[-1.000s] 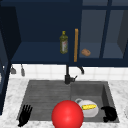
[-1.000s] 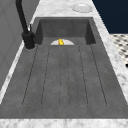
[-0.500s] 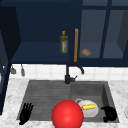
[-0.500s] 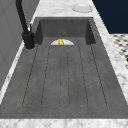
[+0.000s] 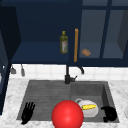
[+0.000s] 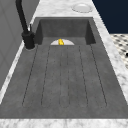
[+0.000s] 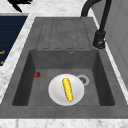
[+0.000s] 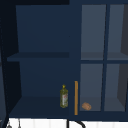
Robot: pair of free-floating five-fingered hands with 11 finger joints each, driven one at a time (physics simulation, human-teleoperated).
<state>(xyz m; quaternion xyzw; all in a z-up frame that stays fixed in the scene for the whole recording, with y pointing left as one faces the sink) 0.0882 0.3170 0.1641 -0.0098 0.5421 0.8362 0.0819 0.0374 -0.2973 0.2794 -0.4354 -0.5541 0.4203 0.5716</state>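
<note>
1. Little has shifted since a second ago. The left robot hand has drifted slightly, the right hangs where it was, and the dishes lie as before.
2. The sink [image 5: 45, 92] is sunk into the marble tabletop [image 5: 10, 90]. It has a ribbed drainboard on the left and a deep basin on the right, with a black tap [image 5: 68, 75] behind.
3. A red ball [image 5: 67, 115] shows at the sink's front edge, between the two hands.
4. The plate [image 7: 56, 92] lies flat on the basin floor, just beside the drain. It looks stiff, glazed and probably slippery, and I'd judge it breakable if knocked against the stone walls. The bare rim to either side of the cob is the place to take hold. It should be kept level, since the load could roll off.
5. The right robot hand [image 5: 109, 113] hovers at the basin's front right corner, just beside the plate. It reads as a dark bunch, and I cannot tell whether it is open or closed. It holds nothing that I can make out.
6. The left robot hand [image 5: 28, 112] floats over the drainboard's front left corner. Its fingers are spread and empty, well apart from the plate.
7. The corn [image 7: 67, 89] lies lengthwise across the middle of the plate. It is likely light, firm and knobbly enough to grip across its middle, though being round it may roll.
</note>
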